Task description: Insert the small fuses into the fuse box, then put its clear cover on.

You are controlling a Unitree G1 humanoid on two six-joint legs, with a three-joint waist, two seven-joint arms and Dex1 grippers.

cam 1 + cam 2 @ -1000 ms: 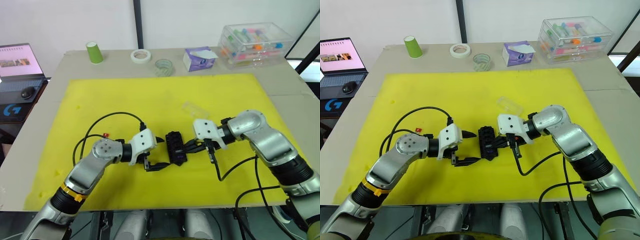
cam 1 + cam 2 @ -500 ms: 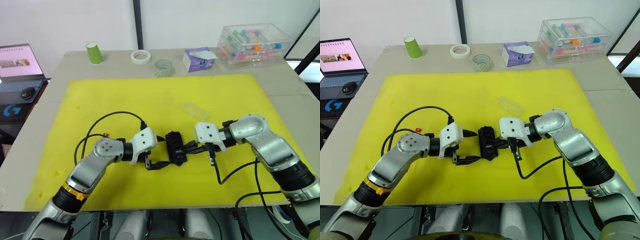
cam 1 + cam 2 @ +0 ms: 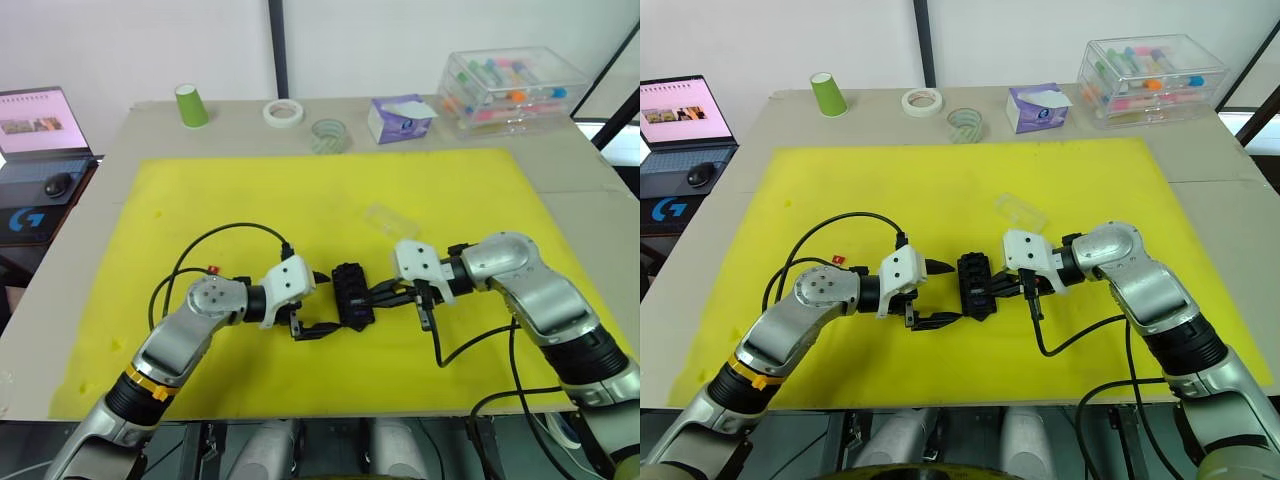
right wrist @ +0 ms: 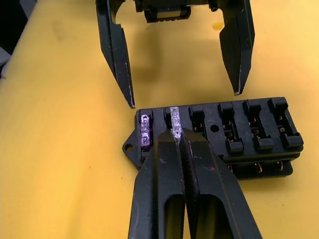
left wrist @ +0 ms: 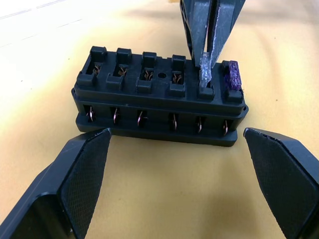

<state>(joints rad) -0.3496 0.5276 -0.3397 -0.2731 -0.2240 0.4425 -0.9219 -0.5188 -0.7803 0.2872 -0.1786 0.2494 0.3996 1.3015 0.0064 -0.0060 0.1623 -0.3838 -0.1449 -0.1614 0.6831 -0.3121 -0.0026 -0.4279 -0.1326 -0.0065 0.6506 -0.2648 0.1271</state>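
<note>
Yellow mat (image 3: 300,190) covers most of the desk (image 3: 90,220); all task work sits near its middle front. Far edge of desk: clear drawer box (image 3: 512,85) far right, tissue pack (image 3: 400,117), tape rolls (image 3: 284,111), green cup (image 3: 187,104); not task items.

Left claw (image 3: 315,305) sits just left of the fuse box (image 3: 351,295), released, jaws spread wide with one finger on each side of the box's length and apart from it, as the left wrist view shows; it grips nothing. Right claw (image 4: 182,137) comes in from the right, clenched on a pale clear fuse (image 4: 175,119) with fingertips pinched together, the fuse standing in the second slot from one end, apparently partly down but not clearly seated.

Fuse box lies flat on the mat between the two claws, six slots in a row. Purple fuse (image 5: 233,75) is already seated in the end slot beside the one being filled. Four slots (image 5: 149,69) remain empty.

Clear cover (image 3: 389,219) lies on the mat beyond the box, slightly right, apart from it, not yet fitted.

Red fuse (image 3: 212,270) lies on the mat left of the left arm, unplaced. Other loose fuses can't be made out.

Progress: one in, second going in, four left, then cover. Roughly a quarter done by my judgement.
</note>
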